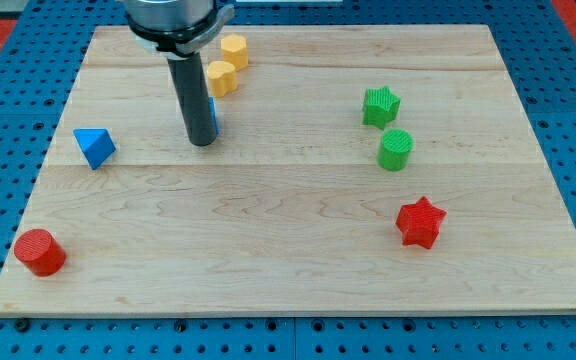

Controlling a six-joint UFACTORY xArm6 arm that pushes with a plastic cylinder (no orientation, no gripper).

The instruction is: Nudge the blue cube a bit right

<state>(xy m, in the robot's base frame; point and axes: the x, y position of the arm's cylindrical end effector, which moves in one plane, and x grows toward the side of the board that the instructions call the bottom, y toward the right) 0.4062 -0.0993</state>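
Note:
The blue cube (212, 111) is almost wholly hidden behind my rod; only a thin blue sliver shows at the rod's right side, in the upper left part of the wooden board (288, 260). My tip (201, 142) rests on the board just in front of and slightly left of the cube, touching or nearly touching it. A blue triangular block (94, 146) lies to the view's left of the tip.
Two yellow blocks (221, 77) (234, 50) sit just above the cube. A green star (380, 106) and green cylinder (395, 150) are at the right, a red star (420, 222) lower right, a red cylinder (39, 252) at the lower left corner.

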